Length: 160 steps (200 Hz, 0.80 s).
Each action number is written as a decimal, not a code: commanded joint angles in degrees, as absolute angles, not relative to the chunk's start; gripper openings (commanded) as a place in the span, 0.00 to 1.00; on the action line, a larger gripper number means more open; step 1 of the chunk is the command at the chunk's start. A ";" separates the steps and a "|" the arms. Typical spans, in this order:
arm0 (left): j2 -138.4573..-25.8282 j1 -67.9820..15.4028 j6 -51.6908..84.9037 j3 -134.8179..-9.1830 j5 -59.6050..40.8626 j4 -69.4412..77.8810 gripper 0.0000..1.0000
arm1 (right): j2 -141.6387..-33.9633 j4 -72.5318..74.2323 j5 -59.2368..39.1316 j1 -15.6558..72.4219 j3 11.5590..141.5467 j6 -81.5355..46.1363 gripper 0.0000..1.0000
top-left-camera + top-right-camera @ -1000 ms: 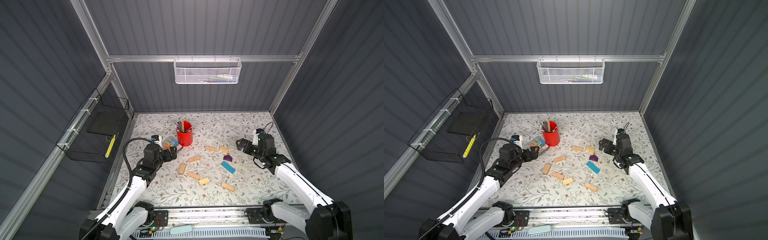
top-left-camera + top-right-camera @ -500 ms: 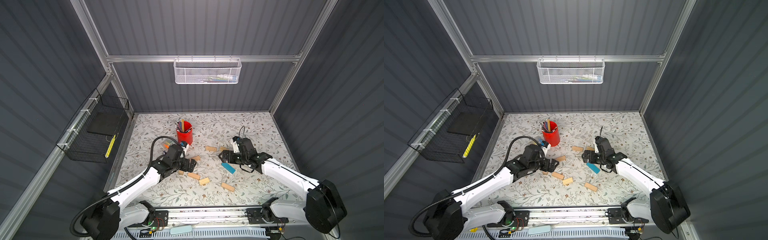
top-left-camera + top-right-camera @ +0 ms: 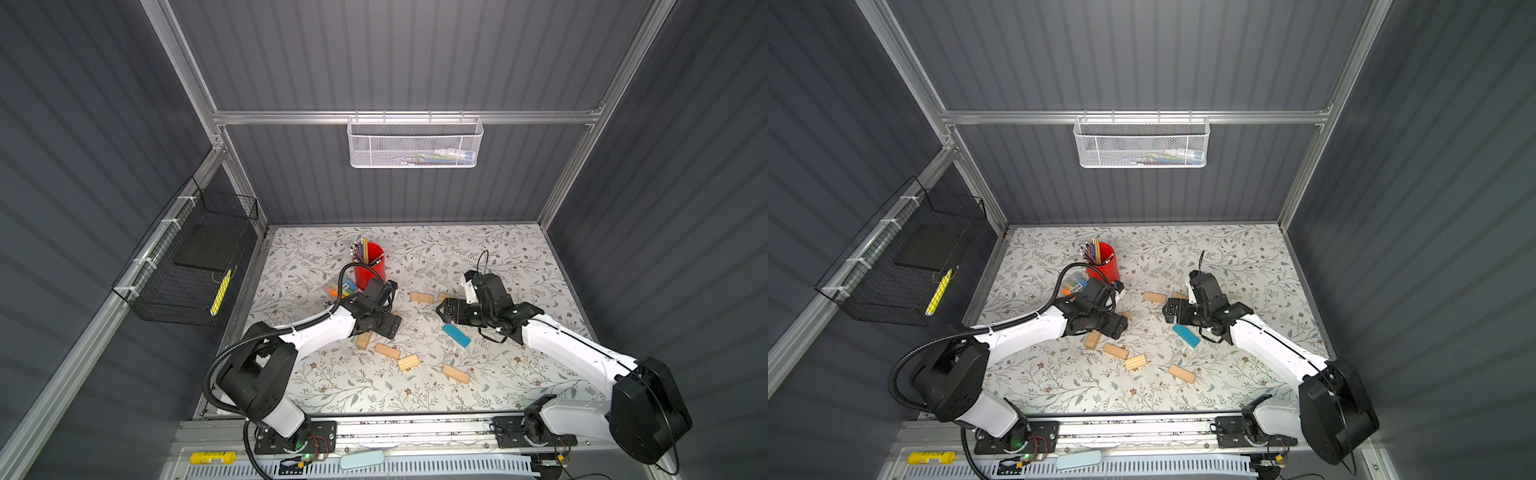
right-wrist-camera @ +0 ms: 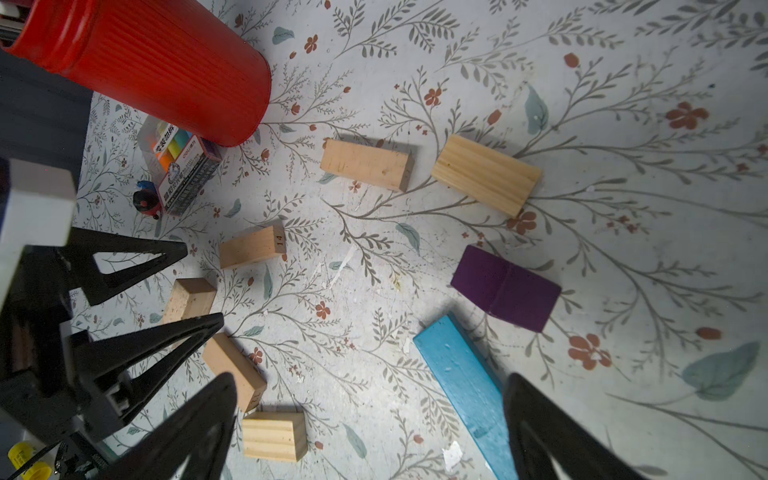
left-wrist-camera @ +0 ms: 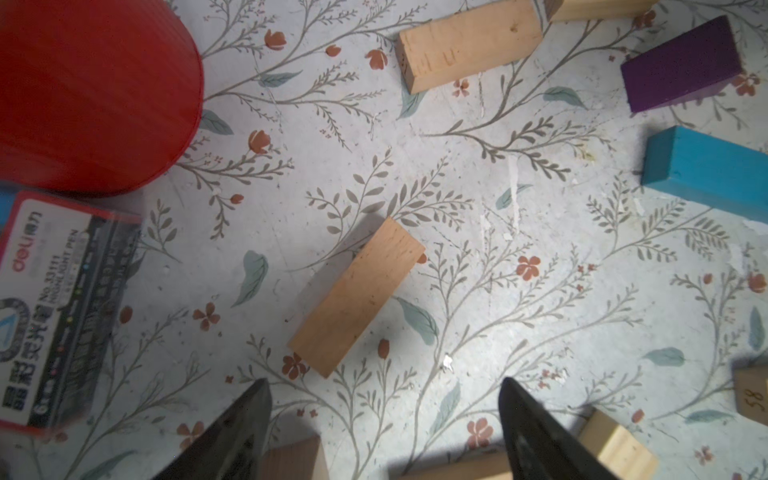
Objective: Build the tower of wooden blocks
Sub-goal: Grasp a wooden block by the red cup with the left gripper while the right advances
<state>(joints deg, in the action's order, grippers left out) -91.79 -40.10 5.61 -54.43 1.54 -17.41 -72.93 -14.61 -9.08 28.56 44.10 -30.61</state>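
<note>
Though both arms are down among the pieces, neither has anything in hand. Left claw (image 5: 383,382): jaws well apart and empty, low over the table (image 5: 540,257), with one tan block (image 5: 357,297) lying flat just ahead of the tips and skewed to them. Right claw (image 4: 370,376): spread wide, also empty. The blue block (image 4: 461,390) lies flat, reaching in between its jaws and nearer one side, with no contact that I can make out. The purple block (image 4: 505,286) sits just beyond the blue one, apart from it. Tower: not begun. Every piece lies singly on the table, none on top of another. I count about seven tan blocks in both top views, scattered mid-table between the arms, one partly hidden under the left claw. All the stacking is left, I judge, starting with a first pick. Writing: "14" on the end of one tan block (image 4: 253,247), "58" on another (image 5: 752,395) at the frame edge. The marker pack (image 5: 62,307) beside the red cup (image 5: 91,91) reads "deli" and "HIGHLIGHT PEN", plus Chinese characters; its item number is too blurred to trust.
</note>
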 commanded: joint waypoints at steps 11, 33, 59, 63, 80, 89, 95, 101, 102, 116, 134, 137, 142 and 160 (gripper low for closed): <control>-95.76 -40.42 2.45 -58.08 2.44 -20.08 0.80 | -72.95 -14.50 -8.70 28.74 45.18 -30.47 0.99; -98.73 -40.42 2.20 -59.94 3.33 -20.69 0.75 | -72.94 -14.66 -8.83 28.78 45.44 -30.21 0.99; -101.32 -40.42 1.88 -61.56 4.07 -20.81 0.69 | -72.95 -14.59 -8.71 28.75 45.53 -30.13 0.99; -101.67 -40.43 1.93 -61.83 4.33 -20.83 0.68 | -72.88 -14.52 -8.70 28.74 45.52 -30.14 0.99; -103.22 -40.43 1.66 -62.87 5.41 -21.39 0.66 | -72.93 -14.59 -8.71 28.75 45.52 -29.99 0.99; -104.04 -40.43 1.66 -63.22 5.74 -21.47 0.64 | -73.01 -14.59 -8.77 28.81 45.44 -29.92 0.99; -104.47 -40.43 1.56 -63.59 5.85 -21.67 0.62 | -73.12 -14.57 -8.54 28.74 45.44 -29.89 0.99; -104.93 -40.43 1.56 -63.94 5.82 -21.80 0.61 | -73.07 -14.63 -8.57 28.78 45.44 -29.81 0.99; -104.94 -40.43 1.53 -63.96 5.72 -21.84 0.61 | -73.10 -14.61 -8.55 28.76 45.44 -29.85 0.99; -105.51 -40.43 1.70 -64.56 5.32 -22.23 0.56 | -73.19 -14.72 -8.51 28.82 45.49 -29.70 0.99; -105.71 -40.43 1.95 -64.69 5.65 -22.47 0.51 | -73.10 -14.83 -8.18 28.74 45.44 -29.53 0.99; -105.80 -40.43 2.07 -64.71 5.76 -22.61 0.50 | -73.06 -14.85 -8.10 28.76 45.44 -29.61 0.99; -105.75 -40.43 2.21 -64.69 5.87 -22.71 0.48 | -73.13 -14.85 -8.09 28.76 45.40 -29.55 0.99; -105.63 -40.43 3.66 -64.67 5.69 -23.13 0.43 | -73.20 -14.83 -8.31 28.77 45.43 -29.44 0.99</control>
<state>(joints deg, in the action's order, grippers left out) -104.92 -40.10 2.57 -63.44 5.21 -20.67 -72.93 -14.63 -8.82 28.56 44.16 -30.39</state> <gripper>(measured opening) 0.458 0.989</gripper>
